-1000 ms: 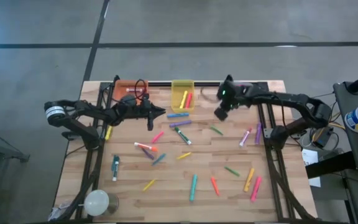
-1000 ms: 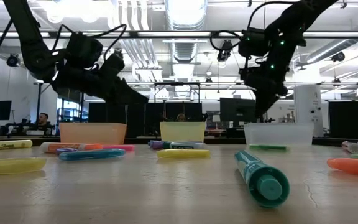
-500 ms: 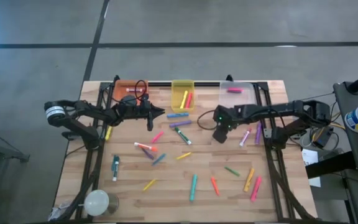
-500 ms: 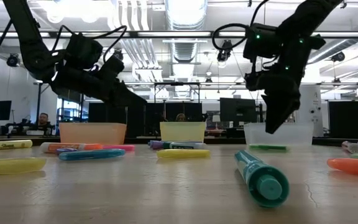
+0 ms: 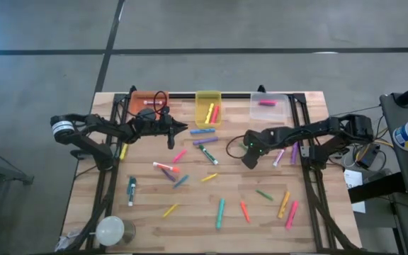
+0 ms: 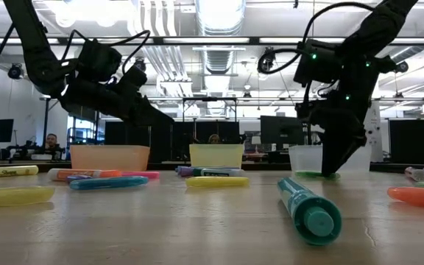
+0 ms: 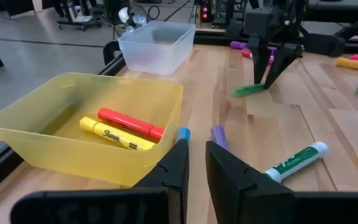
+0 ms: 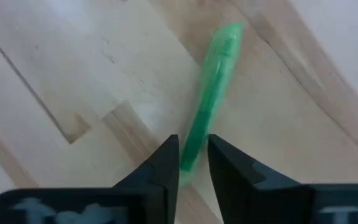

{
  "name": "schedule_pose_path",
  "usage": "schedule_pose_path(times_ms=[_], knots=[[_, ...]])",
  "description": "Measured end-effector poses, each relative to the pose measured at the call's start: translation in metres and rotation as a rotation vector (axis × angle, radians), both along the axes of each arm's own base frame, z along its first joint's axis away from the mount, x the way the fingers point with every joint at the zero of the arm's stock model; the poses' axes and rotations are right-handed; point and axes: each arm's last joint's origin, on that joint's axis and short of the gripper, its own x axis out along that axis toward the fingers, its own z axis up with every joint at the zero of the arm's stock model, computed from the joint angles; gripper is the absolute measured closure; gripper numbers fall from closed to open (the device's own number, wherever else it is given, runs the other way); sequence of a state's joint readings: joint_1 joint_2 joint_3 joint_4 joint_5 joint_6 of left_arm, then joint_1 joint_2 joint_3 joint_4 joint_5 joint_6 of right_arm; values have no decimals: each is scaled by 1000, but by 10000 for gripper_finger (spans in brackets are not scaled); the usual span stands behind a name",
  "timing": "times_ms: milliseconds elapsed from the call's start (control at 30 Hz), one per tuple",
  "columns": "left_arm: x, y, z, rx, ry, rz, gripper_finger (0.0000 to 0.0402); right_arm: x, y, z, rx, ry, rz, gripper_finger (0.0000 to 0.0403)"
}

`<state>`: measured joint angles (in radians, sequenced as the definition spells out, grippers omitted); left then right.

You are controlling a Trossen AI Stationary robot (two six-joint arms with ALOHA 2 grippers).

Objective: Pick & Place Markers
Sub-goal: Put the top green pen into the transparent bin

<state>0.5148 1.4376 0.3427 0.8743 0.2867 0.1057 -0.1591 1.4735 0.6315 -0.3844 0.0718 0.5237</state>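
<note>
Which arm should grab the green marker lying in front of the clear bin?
Right. The right gripper is poised over the green marker with its tips astride one end. The left gripper hangs in front of the yellow bin, well off.

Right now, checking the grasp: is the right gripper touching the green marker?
Cannot tell. In the right wrist view the right gripper straddles one end of the green marker, but contact isn't plain; the left wrist view doesn't settle it.
</note>
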Motion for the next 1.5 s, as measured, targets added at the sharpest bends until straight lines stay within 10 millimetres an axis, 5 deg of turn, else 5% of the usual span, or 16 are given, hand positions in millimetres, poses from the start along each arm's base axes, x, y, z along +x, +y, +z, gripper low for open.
schedule_pose_path(times_ms=[367, 800, 1100, 1500], knots=[[0, 1, 0, 6, -3, 19, 353, 0, -3, 0, -15, 5, 15, 363], [0, 2, 1, 14, -10, 80, 353, -32, -12, 57, -183, -91, -190, 360], [0, 3, 2, 12, -22, 82, 353, -53, -74, 88, -343, -66, -417, 360], [0, 3, 2, 17, -16, 80, 353, -77, -174, 36, -319, 140, -602, 360]])
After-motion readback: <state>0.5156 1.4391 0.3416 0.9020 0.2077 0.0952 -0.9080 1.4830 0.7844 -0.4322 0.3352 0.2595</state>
